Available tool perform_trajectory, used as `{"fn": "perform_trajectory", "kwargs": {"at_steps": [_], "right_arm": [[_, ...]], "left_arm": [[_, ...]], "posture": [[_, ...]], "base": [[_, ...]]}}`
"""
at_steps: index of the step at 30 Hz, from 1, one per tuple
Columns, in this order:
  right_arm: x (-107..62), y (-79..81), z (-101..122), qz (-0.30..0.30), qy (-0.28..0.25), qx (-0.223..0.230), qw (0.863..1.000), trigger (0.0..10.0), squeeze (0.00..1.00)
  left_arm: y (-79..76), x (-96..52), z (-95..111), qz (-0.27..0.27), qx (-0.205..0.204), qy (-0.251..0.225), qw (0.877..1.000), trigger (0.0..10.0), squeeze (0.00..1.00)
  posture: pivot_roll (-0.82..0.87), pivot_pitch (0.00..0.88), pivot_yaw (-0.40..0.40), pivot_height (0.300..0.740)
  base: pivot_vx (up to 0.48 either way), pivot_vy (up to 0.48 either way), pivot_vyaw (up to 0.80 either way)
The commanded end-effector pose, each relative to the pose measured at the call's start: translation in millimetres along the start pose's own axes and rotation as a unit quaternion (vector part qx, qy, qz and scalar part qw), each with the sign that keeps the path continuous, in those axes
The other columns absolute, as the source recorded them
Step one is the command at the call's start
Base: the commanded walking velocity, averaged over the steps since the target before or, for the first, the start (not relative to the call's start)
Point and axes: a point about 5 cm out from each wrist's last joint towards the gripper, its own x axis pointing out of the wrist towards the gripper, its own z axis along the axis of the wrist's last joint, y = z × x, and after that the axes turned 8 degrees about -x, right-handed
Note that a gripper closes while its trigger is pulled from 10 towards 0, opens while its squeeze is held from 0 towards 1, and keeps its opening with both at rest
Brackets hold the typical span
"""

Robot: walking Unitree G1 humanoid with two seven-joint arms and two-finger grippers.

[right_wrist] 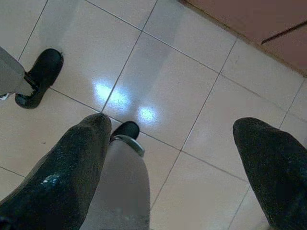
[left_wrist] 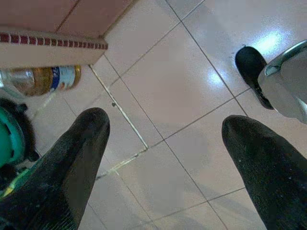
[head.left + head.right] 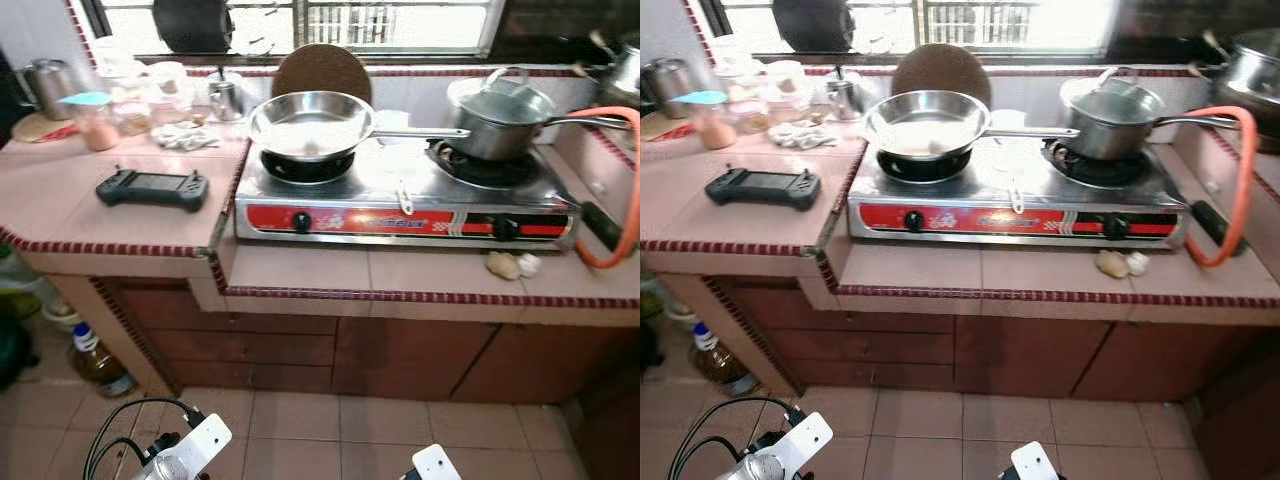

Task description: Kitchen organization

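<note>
Head view: stove [image 3: 400, 205], pan [image 3: 310, 125] — wrists: open pincers [image 2: 163, 143] over floor [image 1: 192, 96].

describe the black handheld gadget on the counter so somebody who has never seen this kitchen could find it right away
Start at the two-burner steel stove on the tiled counter. On the raised pink section to its left, near the front edge, lies the black handheld gadget, flat and alone. It is wide, with a dark screen between two grips, unlike the jars and cups crowded by the window.

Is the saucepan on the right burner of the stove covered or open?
Covered. The saucepan on the stove's right burner has a glass lid sitting flat on its rim, handle up. What is inside cannot be told.
</note>
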Motion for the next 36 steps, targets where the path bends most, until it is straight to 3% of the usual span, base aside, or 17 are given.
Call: {"fn": "perform_trajectory", "kwargs": {"at_steps": [1, 11, 15, 20, 24, 29, 30, 32, 34, 36], "right_arm": [[-0.2, -0.1, -1, 0.001, 0.002, 0.001, 1.0, 10.0, 0.0], [-0.8, -7.4, -2, -0.007, 0.004, 0.005, 1.0, 10.0, 0.0], [-0.2, -10.4, 1, -0.02, 0.0, 0.041, 0.999, 10.0, 0.0], [0.5, -4.0, 1, -0.027, 0.002, 0.085, 0.996, 10.0, 0.0], [0.1, 7.2, -3, -0.018, 0.008, 0.091, 0.996, 10.0, 0.0], [0.1, 7.7, -3, -0.017, 0.009, 0.095, 0.995, 10.0, 0.0], [0.2, 7.2, -3, -0.017, 0.01, 0.088, 0.996, 10.0, 0.0], [0.1, 4.2, -3, -0.018, 0.01, 0.08, 0.997, 10.0, 0.0], [0.1, 2.9, -3, -0.018, 0.01, 0.081, 0.997, 10.0, 0.0], [0.9, -6.6, 4, -0.023, -0.005, 0.104, 0.994, 10.0, 0.0]], "left_arm": [[0.7, -0.1, -1, 0.001, -0.003, 0.002, 1.0, 10.0, 0.0], [1.2, 0.0, 0, 0.005, -0.01, -0.002, 1.0, 10.0, 0.0], [4.0, -0.3, 1, 0.006, -0.007, -0.004, 1.0, 10.0, 0.0], [9.2, -0.8, 3, -0.002, 0.038, -0.004, 0.999, 10.0, 0.0], [12.4, -1.1, 4, 0.004, 0.04, -0.007, 0.999, 10.0, 0.0], [13.4, -1.1, 4, 0.011, 0.028, -0.01, 1.0, 10.0, 0.0], [13.5, -1.1, 4, 0.016, 0.003, -0.013, 1.0, 10.0, 0.0], [10.9, -1.0, -1, 0.02, -0.094, -0.013, 0.995, 10.0, 0.0], [10.2, -1.0, -1, 0.02, -0.117, -0.018, 0.993, 10.0, 0.0], [6.5, -0.9, -2, 0.016, -0.204, -0.039, 0.978, 10.0, 0.0]], "posture": [[0.16, 0.0, -0.031, 0.74], [0.16, 0.0, -0.042, 0.74], [0.14, 0.0, -0.014, 0.74], [0.15, 0.0, 0.039, 0.74], [0.16, 0.0, 0.049, 0.74], [0.16, 0.0, 0.043, 0.74], [0.16, 0.0, 0.033, 0.74], [0.16, 0.0, 0.014, 0.74], [0.16, 0.0, 0.007, 0.74], [0.17, 0.0, -0.024, 0.74]], "base": [[0.0, 0.0, 0.0], [0.0, 0.0, 0.0], [0.0, 0.0, 0.0], [0.0, 0.0, 0.0], [0.0, 0.0, 0.0], [0.0, 0.0, 0.0], [0.0, 0.0, 0.0], [0.0, 0.0, 0.0], [0.0, 0.0, 0.0], [0.0, 0.0, 0.0]]}}
